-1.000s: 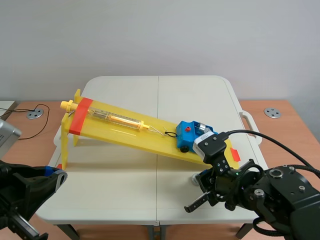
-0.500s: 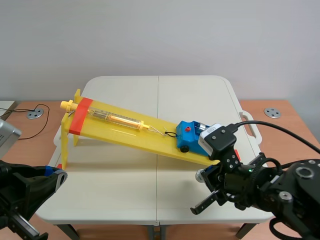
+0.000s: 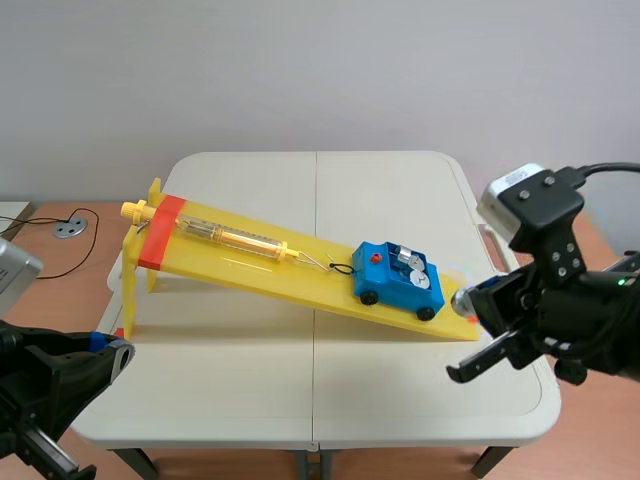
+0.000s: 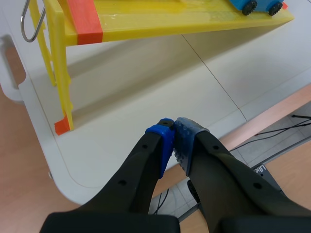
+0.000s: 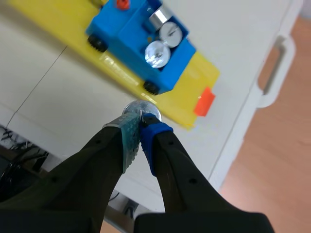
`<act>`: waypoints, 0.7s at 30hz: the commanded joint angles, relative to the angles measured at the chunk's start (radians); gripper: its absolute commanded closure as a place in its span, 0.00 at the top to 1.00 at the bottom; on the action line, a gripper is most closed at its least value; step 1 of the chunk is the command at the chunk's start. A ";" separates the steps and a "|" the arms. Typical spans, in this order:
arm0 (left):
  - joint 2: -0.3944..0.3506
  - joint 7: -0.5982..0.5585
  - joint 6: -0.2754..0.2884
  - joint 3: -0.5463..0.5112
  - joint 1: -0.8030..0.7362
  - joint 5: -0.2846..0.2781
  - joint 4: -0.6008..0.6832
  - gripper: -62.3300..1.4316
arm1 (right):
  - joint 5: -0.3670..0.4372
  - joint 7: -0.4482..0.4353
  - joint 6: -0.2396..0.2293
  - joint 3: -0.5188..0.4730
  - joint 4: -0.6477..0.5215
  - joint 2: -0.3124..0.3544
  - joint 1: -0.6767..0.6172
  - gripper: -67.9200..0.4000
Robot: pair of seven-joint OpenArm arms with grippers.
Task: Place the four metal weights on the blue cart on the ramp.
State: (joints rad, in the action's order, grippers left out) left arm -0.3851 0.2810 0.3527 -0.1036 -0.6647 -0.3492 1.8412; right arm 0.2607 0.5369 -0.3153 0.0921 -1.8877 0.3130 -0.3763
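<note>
The right claw (image 5: 140, 128) was clamped on the last weight (image 5: 141, 108) by its rim only, just off the ramp's (image 3: 230, 265) low end, beside the cart (image 5: 129, 39) carrying three. So thin a pinch could have let it slip onto the tabletop (image 5: 58, 92), and a heavy set-down might have jolted the cart downhill. The left claw (image 4: 174, 141) sat closed on nothing.

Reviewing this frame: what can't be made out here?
Metal weight: right wrist view, mostly hidden between the right hand's pads.
Blue cart: left wrist view, cut off by the edge; load unseen.
Spring scale markings: scene view, too small.
</note>
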 commanded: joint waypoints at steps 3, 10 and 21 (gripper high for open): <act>0.005 -0.097 0.018 -0.016 0.014 -0.074 0.063 0.10 | 0.058 -0.116 0.047 -0.017 -0.033 0.002 0.128 0.02; 0.005 -0.096 0.018 -0.016 0.014 -0.074 0.063 0.10 | 0.058 -0.116 0.047 -0.013 0.056 -0.072 0.241 0.02; 0.005 -0.096 0.018 -0.016 0.014 -0.074 0.063 0.10 | 0.058 -0.121 0.046 0.002 0.216 -0.141 0.396 0.02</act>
State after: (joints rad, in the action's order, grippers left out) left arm -0.3851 0.2810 0.3527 -0.1036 -0.6647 -0.3492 1.8412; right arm 0.2626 0.5369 -0.2985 0.0875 -1.6119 0.1555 -0.0822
